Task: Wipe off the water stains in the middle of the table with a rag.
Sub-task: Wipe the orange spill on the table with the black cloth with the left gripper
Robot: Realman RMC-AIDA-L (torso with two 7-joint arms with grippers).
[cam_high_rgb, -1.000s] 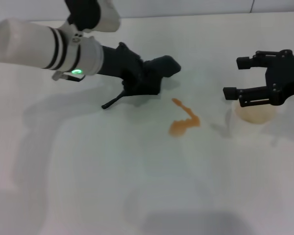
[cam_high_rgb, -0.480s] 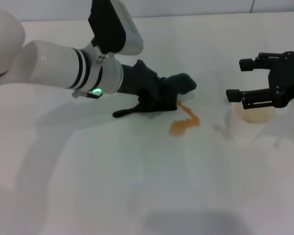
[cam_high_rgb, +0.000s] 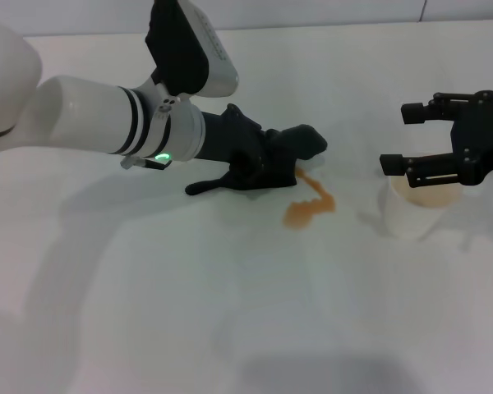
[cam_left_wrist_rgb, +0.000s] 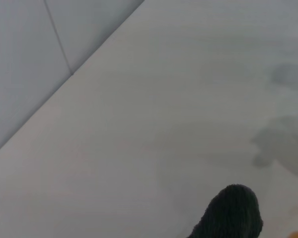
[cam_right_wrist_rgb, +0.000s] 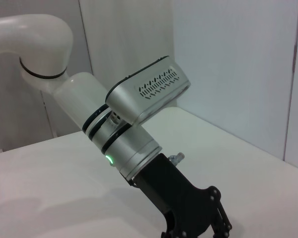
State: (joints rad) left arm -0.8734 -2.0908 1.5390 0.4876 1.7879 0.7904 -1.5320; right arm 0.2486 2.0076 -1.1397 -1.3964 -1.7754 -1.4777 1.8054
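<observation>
My left gripper (cam_high_rgb: 267, 160) lies low over the table (cam_high_rgb: 148, 312), its fingers closed on the rag (cam_high_rgb: 300, 141), a dark wad that bulges out ahead of them toward the middle. The rag's near edge touches, or nearly touches, the thin upper tail of the water stains (cam_high_rgb: 309, 203), an orange puddle with a zigzag tail lying just past my fingers on the side of my right arm. In my left wrist view the rag (cam_left_wrist_rgb: 232, 214) shows only as a dark lump at the edge, with a sliver of orange beside it.

My right gripper (cam_high_rgb: 444, 148) hangs well apart, fingers spread wide above a translucent cup (cam_high_rgb: 415, 201), not gripping it. I judge it idle for now.

The wipe is barely started, I think: the puddle looks whole. To do this well I should press the cloth flat to the table, not drag a corner, and sweep down along the tail and across the fat part of the puddle in one pass, so the liquid soaks in and does not smear. I should stop short of the cup
</observation>
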